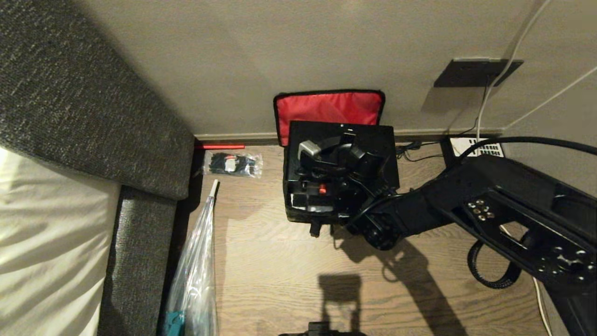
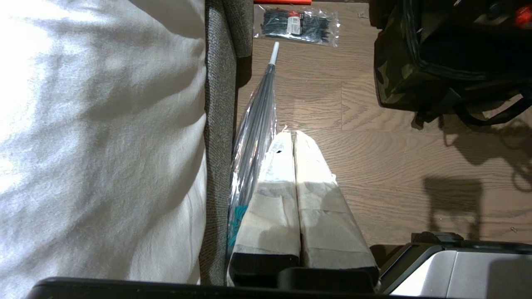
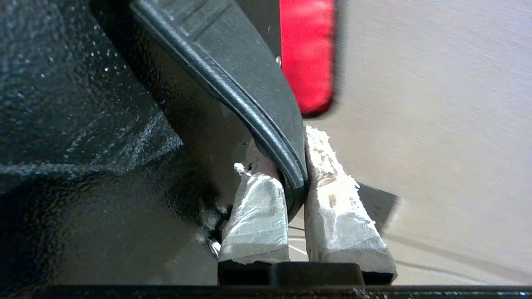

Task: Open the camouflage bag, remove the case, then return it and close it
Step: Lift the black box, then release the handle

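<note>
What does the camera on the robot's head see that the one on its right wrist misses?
Only the head view shows the whole scene: the camouflage bag on the wood floor, a grey sofa and a packet of cable ties. The right wrist view shows the right end effector shut on the case's handle. Both show the case and the bag's red lid.
</note>
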`<state>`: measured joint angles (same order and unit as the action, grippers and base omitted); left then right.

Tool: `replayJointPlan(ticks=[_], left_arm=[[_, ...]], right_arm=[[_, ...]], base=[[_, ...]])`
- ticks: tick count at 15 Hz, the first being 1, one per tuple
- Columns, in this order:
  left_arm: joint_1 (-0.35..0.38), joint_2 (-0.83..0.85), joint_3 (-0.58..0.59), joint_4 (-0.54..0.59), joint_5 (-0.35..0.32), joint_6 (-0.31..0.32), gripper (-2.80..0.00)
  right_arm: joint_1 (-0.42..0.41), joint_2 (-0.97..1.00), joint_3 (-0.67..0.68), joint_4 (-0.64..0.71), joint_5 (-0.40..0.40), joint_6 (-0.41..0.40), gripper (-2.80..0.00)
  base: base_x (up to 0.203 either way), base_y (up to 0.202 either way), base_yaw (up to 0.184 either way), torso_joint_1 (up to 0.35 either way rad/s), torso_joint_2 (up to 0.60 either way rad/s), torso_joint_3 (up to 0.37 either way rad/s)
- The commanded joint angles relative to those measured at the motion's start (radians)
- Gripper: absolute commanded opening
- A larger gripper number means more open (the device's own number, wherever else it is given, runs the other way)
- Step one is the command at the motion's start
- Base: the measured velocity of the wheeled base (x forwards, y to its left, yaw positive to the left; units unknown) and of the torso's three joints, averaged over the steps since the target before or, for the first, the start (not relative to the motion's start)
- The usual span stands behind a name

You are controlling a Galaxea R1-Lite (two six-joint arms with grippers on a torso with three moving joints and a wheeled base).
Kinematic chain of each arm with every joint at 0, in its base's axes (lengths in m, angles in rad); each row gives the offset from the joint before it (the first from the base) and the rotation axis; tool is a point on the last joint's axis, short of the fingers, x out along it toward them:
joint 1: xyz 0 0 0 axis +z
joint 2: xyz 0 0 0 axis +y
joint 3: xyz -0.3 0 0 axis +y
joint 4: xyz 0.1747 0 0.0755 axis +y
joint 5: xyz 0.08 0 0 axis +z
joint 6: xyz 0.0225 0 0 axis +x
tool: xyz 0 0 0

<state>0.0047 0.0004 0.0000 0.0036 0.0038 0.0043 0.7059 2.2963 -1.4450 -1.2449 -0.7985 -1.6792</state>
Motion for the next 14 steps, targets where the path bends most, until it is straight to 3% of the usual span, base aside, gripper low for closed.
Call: replayJointPlan(ticks=[1, 8, 14], left_arm=[[0.001, -0.002, 0.002, -0.001, 0.001, 0.000, -2.80], [0.000, -0.002, 0.002, -0.001, 0.001, 0.000, -2.80], [0.000, -0.002, 0.002, -0.001, 0.001, 0.000, -2.80]], right_arm=[[0.001, -0.100, 0.074, -0.008, -0.005, -0.008, -2.80], [-0.003, -0.235, 0.215, -0.018, -0.008, 0.001, -2.80], [-0.104, -0.329, 0.391, -0.062, -0.022, 0.067, -2.80]], base=[[0.000, 0.000, 0.000, 0.000, 0.00, 0.000], [0.000, 0.000, 0.000, 0.000, 0.00, 0.000], [0.000, 0.000, 0.000, 0.000, 0.00, 0.000]])
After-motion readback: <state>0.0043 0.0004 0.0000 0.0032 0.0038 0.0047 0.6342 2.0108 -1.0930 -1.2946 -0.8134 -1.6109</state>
